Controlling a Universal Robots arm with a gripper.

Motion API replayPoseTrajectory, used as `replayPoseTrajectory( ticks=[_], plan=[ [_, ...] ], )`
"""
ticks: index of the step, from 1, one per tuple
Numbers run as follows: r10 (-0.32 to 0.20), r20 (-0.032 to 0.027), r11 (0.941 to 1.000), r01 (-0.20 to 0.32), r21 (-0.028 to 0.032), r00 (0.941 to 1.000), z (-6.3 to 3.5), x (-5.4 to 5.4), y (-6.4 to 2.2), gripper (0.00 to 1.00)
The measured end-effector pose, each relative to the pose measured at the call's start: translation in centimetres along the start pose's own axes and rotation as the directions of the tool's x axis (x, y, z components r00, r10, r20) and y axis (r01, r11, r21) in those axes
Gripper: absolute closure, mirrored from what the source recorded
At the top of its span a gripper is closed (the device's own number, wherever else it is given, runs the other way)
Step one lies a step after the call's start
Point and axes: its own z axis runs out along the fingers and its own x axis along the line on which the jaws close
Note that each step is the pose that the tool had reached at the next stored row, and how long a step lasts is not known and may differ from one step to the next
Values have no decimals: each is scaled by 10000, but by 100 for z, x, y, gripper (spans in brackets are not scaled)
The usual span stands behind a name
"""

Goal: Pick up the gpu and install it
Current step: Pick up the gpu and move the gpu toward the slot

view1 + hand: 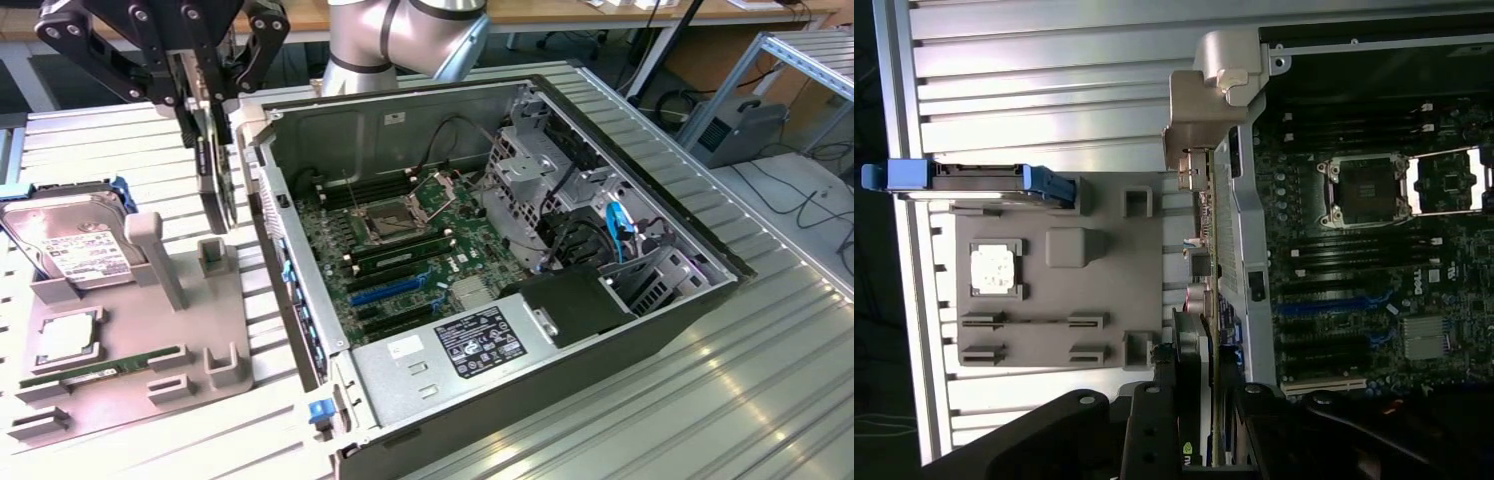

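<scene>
Desk (747,380): ribbed metal, carries everything.

PC case (574,400): lies on its side with the side panel off, so the motherboard (400,250) faces up and can be reached from above. Its blue expansion slots (384,290) are bare; no card is seated, so I judge the install not yet done.

Grey fixture tray (127,330): sits just beside the case, on the exterior view's left. Its slots and posts keep the parts apart and standing for a top-down grasp.
- hard drive (74,250) leans in its cradle
- 1 processor chip (64,340) lies flat in a pocket
- 1 green RAM stick (107,365) rests on edge

Gpu (214,170): off the tray, hanging edge-on and near vertical in the air, above the tray's side nearest the case and just outside the case wall. It is held by its upper end, which keeps the long edge free. In the wrist view the silver bracket (1214,95) is at the end far from the grip.

Arm (400,40): 1 arm, rising behind the case and reaching across to the tray side.

Hand (210,95): points straight down, its 2 fingers clamped on the flat faces of the gpu.
</scene>
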Motion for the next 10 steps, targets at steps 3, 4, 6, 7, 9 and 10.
replayPoseTrajectory(
  ticks=[3, 4, 6, 7, 9, 10],
  plan=[
    [0, 0, 10000, 0, 0, 10000, 4, -11, 1, 73],
    [0, 0, 10000, 0, 0, 10000, 5, -14, 1, 73],
    [0, 1, 10000, 0, -1, 10000, 8, -20, 1, 73],
    [0, 0, 10000, 0, 0, 10000, 9, -23, 1, 73],
    [0, 0, 10000, 0, 1, 10000, 11, -27, 2, 73],
    [0, 0, 10000, 0, 0, 10000, 12, -29, 2, 73]
  ],
)
